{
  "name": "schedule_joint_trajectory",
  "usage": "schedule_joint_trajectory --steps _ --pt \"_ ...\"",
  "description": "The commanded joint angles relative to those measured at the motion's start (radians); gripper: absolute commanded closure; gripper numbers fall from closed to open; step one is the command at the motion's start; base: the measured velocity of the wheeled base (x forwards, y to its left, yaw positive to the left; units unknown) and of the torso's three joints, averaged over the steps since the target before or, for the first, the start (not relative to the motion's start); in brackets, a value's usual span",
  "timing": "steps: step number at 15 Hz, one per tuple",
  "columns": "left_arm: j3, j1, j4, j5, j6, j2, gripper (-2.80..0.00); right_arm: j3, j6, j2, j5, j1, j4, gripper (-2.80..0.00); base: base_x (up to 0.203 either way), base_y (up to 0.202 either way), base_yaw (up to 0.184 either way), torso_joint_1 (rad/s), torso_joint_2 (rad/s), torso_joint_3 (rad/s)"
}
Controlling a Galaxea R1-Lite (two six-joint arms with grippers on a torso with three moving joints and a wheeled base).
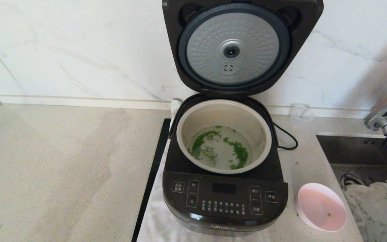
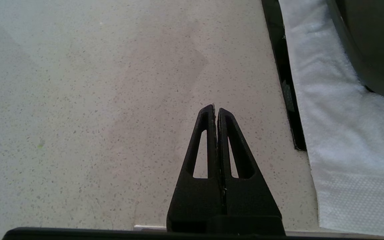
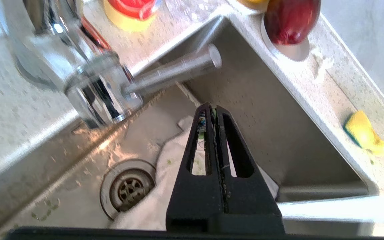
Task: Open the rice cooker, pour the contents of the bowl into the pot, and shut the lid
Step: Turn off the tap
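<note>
I find the lid (image 1: 233, 47) upright over the rice cooker (image 1: 225, 201); stiff, hinged, best pushed at its top edge. Right gripper (image 3: 213, 111) fingers closed, empty, above the sink (image 3: 265, 110); left gripper (image 2: 216, 110) closed, parked.

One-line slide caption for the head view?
Rice cooker lid up, green bits in pot, nearly emptied pink bowl beside it.

Speckled counter (image 1: 62, 161), marble wall (image 1: 79, 50), steel sink (image 1: 351, 148)

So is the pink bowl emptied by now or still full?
Emptied, nearly: the bowl shows a bare pink inside with one or two green flecks, and the contents lie in the pot.
</note>
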Motion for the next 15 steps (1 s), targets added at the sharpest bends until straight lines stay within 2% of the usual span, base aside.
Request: schedule_joint_trajectory --steps 1,8,11,15 --pt "0.000 0.001 0.000 -0.001 0.000 -0.001 0.00 -0.039 0.000 0.027 -0.003 0.001 -0.002 0.00 0.000 0.000 0.000 0.000 0.00 0.000" --pt "0.000 0.000 0.000 0.000 -0.001 -0.001 0.00 -0.178 -0.009 0.113 -0.004 0.001 -0.001 0.00 0.000 0.000 0.000 0.000 0.00 0.000" --pt "0.000 0.000 0.000 -0.001 0.001 -0.001 0.00 -0.233 -0.029 0.149 -0.037 0.005 -0.003 0.00 0.000 0.000 0.000 0.000 0.00 0.000" --pt "0.000 0.000 0.000 0.000 0.001 -0.001 0.00 -0.246 -0.034 0.150 -0.041 0.025 -0.043 0.00 0.000 0.000 0.000 0.000 0.00 0.000"
